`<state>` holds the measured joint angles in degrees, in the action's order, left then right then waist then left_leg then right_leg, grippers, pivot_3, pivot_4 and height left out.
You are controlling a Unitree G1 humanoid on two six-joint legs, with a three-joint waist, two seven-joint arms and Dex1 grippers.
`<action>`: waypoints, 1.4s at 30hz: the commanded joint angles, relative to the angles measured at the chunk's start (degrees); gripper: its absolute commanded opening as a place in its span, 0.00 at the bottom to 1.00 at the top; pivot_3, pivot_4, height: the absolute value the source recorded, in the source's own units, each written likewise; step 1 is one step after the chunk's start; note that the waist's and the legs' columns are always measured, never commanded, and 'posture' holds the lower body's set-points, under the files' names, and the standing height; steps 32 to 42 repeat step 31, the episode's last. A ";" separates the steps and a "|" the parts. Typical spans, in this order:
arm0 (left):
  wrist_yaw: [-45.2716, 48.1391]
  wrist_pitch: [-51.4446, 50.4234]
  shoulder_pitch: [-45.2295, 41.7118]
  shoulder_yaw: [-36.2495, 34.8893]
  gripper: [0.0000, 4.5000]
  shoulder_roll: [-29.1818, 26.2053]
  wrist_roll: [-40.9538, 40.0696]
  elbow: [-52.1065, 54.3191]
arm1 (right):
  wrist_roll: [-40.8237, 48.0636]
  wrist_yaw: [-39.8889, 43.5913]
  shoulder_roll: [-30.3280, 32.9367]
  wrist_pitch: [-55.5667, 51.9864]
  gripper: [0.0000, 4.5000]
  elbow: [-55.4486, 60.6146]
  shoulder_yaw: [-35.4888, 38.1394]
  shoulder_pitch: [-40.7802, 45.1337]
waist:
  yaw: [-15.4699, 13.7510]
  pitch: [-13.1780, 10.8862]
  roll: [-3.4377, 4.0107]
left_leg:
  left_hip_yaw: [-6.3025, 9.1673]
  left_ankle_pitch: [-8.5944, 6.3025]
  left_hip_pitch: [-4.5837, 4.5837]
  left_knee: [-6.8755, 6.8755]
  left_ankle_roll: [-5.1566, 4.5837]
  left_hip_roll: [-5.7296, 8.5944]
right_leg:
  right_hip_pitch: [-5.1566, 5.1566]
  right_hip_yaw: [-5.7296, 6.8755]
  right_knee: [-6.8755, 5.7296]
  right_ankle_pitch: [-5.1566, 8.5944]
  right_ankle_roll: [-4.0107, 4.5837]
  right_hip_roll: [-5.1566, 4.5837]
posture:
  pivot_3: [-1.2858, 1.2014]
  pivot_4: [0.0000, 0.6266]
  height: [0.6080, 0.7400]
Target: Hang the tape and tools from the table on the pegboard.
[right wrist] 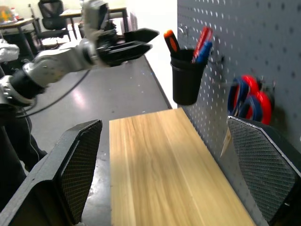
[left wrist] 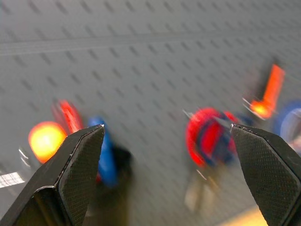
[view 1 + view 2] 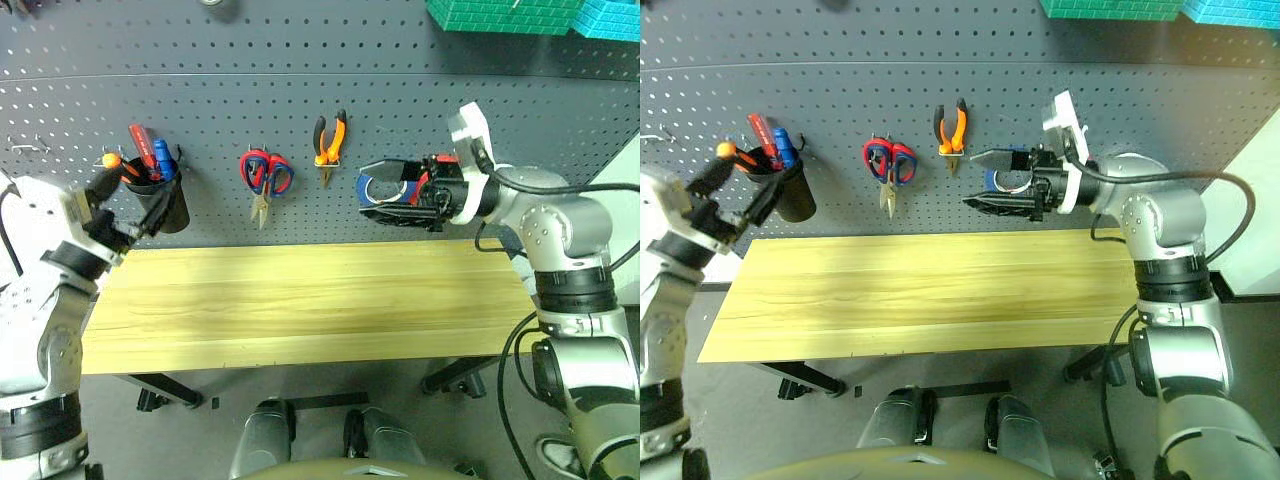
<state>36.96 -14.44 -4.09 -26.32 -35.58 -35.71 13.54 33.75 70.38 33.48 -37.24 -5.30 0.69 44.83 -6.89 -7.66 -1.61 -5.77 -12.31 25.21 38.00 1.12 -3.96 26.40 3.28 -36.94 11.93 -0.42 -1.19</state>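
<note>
The left gripper has two black fingers with a bumpy, dotted skin, and they are spread wide with nothing between them. It sits just in front of a round black cup that hangs on the pegboard. The silver left arm comes up from the low left side and points toward the board.

The right gripper is spread wide too, and it holds nothing. It points sideways, toward the left, close to the board. Its arm bends up from the right side, with a white block on the wrist.

The cup holds a screwdriver with a round orange end, a red pen and a blue pen. Next to it hang scissors with red and blue loop handles and pale blades. Then come the pliers, orange and black, hanging nose down. A blue roll sits right behind the right gripper.

The pegboard is dark grey and full of little holes in rows. The table is flat, long, light yellow wood with plank lines and dark legs.
</note>
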 commanded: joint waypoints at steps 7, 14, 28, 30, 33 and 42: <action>17.01 13.64 6.02 5.82 1.00 1.25 5.70 -9.23 | -6.86 2.99 -0.16 15.46 1.00 -9.27 -1.02 -5.69 | -0.03 0.19 0.34 | -0.03 -0.03 0.08 -0.16 0.02 -0.21 | -0.26 0.16 0.87 -0.34 -0.09 0.02 | 0.60 0.14 1.00; 25.81 18.66 4.31 12.65 1.00 1.62 8.21 -14.84 | -11.48 6.21 0.20 23.10 1.00 -17.39 -3.24 -8.83 | 0.45 0.18 0.37 | -0.21 -0.04 0.14 -0.21 -0.02 -0.23 | -0.03 0.18 0.87 -0.32 -0.11 -0.18 | 0.58 0.17 1.00; 35.23 25.38 0.99 12.73 1.00 2.97 6.28 -25.62 | -13.95 6.47 -0.23 24.44 1.00 -13.37 -4.63 -12.10 | 1.66 -0.10 0.79 | -0.17 -0.03 0.10 -0.23 -0.04 -0.29 | 0.04 0.13 0.83 -0.30 -0.13 -0.22 | 0.58 0.20 1.00; 35.07 24.73 1.14 13.22 1.00 3.21 6.25 -24.90 | -14.14 6.44 0.28 24.71 1.00 -12.64 -4.38 -12.86 | 1.73 -0.10 0.78 | -0.17 -0.03 0.10 -0.23 -0.04 -0.33 | 0.04 0.13 0.84 -0.30 -0.14 -0.25 | 0.57 0.19 1.00; 34.65 24.37 1.13 13.37 1.00 3.46 6.18 -24.41 | -14.13 6.35 0.48 24.70 1.00 -12.17 -4.18 -13.13 | 1.73 -0.10 0.78 | -0.18 -0.03 0.10 -0.22 -0.05 -0.37 | 0.04 0.12 0.84 -0.30 -0.14 -0.25 | 0.57 0.18 1.00; 34.65 24.37 1.13 13.37 1.00 3.46 6.18 -24.41 | -14.13 6.35 0.48 24.70 1.00 -12.17 -4.18 -13.13 | 1.73 -0.10 0.78 | -0.18 -0.03 0.10 -0.22 -0.05 -0.37 | 0.04 0.12 0.84 -0.30 -0.14 -0.25 | 0.57 0.18 1.00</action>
